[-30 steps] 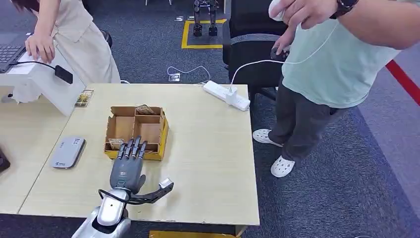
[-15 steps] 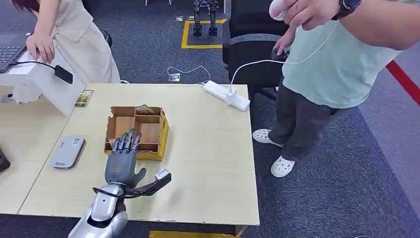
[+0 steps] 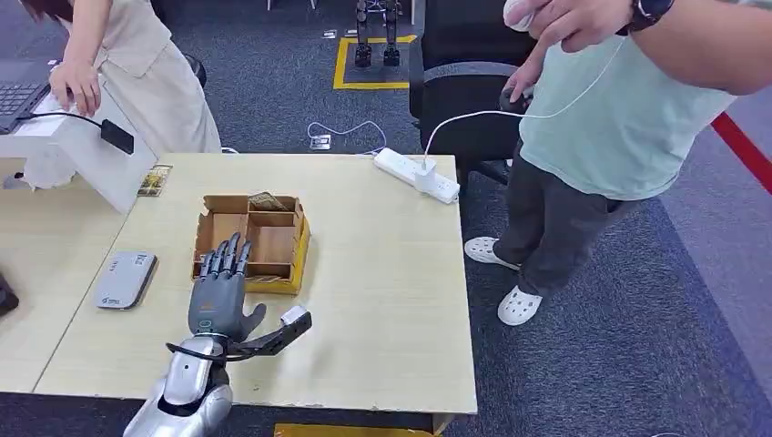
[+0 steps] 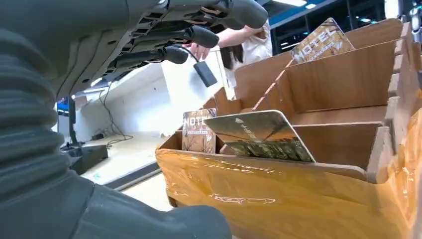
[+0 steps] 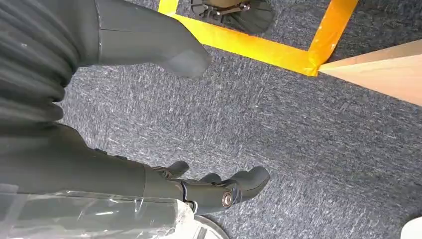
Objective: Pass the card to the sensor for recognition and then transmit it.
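Note:
A cardboard box with yellow sides and several compartments stands mid-table. My left hand hovers open over its front-left corner, fingers spread and pointing into the box, thumb out to the side. In the left wrist view my fingers hang above a patterned card leaning in the near compartment, with a "HOTEL" card beside it and another card at the back. That back card also shows from the head. A grey flat device lies left of the box. My right hand hangs open over carpet.
A white stand with a small black unit is at the table's back left, a person's hand on it. A white power strip lies at the back edge. Another person stands right of the table, beside a black chair.
My left hand has slid to the left along the box's front edge, from the middle to the front-left compartment. The box and cards have not moved.

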You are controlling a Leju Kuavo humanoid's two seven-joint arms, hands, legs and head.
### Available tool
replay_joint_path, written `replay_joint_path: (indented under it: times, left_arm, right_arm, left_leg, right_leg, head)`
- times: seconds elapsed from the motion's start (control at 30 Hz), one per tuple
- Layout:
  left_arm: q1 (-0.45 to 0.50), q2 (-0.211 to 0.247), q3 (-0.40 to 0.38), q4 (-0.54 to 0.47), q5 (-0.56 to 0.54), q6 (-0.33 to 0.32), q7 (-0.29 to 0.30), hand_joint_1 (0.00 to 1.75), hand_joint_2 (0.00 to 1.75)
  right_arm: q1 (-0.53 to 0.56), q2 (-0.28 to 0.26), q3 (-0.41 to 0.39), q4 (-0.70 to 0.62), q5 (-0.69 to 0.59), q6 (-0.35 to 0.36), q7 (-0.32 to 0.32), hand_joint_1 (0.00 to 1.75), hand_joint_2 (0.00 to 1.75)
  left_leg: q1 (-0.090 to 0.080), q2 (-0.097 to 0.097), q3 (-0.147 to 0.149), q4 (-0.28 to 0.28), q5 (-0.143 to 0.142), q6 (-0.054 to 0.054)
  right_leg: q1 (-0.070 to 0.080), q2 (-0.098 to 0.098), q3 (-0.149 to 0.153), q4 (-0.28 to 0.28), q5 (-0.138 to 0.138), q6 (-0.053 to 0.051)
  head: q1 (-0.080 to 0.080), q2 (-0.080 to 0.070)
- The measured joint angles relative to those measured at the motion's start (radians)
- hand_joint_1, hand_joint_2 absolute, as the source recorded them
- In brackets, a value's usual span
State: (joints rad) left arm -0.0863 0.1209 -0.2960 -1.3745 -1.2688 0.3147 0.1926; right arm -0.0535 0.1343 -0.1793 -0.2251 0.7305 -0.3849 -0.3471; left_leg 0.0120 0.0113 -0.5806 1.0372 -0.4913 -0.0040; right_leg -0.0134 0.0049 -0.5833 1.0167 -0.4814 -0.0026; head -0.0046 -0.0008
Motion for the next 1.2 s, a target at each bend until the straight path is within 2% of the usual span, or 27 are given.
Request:
replay_joint_path:
  times: [0.2,0.73,0.77,1.0,1.2]
  left_arm:
    - [0.002,-0.003,0.000,-0.006,0.035,0.002,-0.040,0.00,1.75]
    - [0.002,-0.019,-0.003,-0.010,0.029,-0.002,-0.040,0.00,1.75]
    - [0.002,-0.023,-0.003,-0.010,0.022,-0.002,-0.037,1.73,1.75]
    - [0.002,-0.023,-0.003,-0.005,0.011,-0.006,-0.023,1.75,1.75]
    - [0.002,-0.023,-0.003,-0.005,0.018,-0.008,-0.024,1.68,1.75]
  right_arm:
    - [0.001,0.000,-0.003,0.000,-0.003,-0.003,-0.002,0.00,1.75]
    - [0.001,0.000,-0.004,0.000,-0.003,-0.002,-0.003,0.00,1.75]
    - [0.001,0.000,-0.004,0.000,-0.001,-0.002,-0.003,0.00,1.75]
    - [0.001,0.000,-0.005,0.000,0.003,-0.002,-0.003,0.00,1.75]
    - [0.001,0.000,-0.005,0.000,0.006,-0.002,-0.003,0.00,1.75]
  left_leg:
    - [0.000,0.000,0.000,0.000,0.000,0.000]
    - [0.000,0.000,0.000,0.000,0.000,0.000]
    - [0.000,0.000,0.000,0.000,0.000,0.000]
    - [0.000,0.000,0.000,0.000,0.000,0.000]
    - [0.000,0.000,0.000,0.000,0.000,0.000]
  right_leg:
    - [0.000,0.000,0.000,0.000,0.000,0.000]
    - [0.000,0.000,0.000,0.000,0.000,0.000]
    - [0.000,0.000,0.000,0.000,0.000,0.000]
    - [0.000,0.000,0.000,0.000,0.000,0.000]
    - [0.000,0.000,0.000,0.000,0.000,0.000]
  head:
    - [0.000,0.000]
    - [0.000,0.000]
    - [0.000,0.000]
    - [0.000,0.000]
    - [0.000,0.000]
